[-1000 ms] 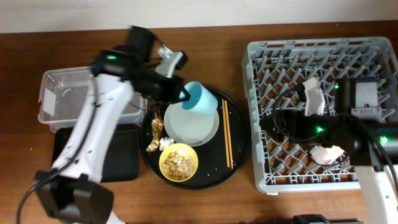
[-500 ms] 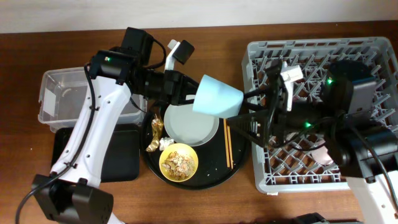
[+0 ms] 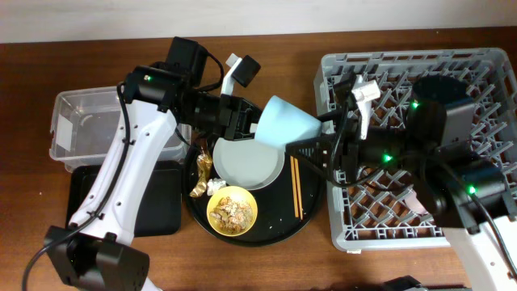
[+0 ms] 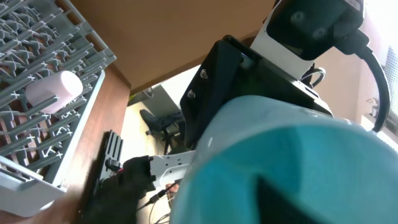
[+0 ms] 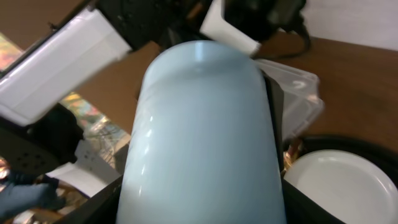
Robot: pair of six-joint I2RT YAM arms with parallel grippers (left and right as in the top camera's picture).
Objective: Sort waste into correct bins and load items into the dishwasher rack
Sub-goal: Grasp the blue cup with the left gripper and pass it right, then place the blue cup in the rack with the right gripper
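Clasping light-blue cup [image 3: 284, 131]: right gripper

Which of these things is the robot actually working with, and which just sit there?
Job: blue cup, pink cup, plate, yellow bowl, chopsticks, wrapper, tissue, food scraps, clear tub, black rectangular tray, rack.
Lying about: round black tray, table.

Your overhead camera looks straight down on the brown wooden table [image 3: 266, 44], spanning from the clear plastic rectangular tub [image 3: 58, 129] to the large square grey plastic crate [image 3: 331, 81]. Both wrist cameras sit hard against the small light-blue cup [image 3: 284, 125]. The left one looks past it, tilted, to the crate. The right one looks over it toward the tub and the pale grey round plate [image 5: 339, 180]. All three views share that cup.
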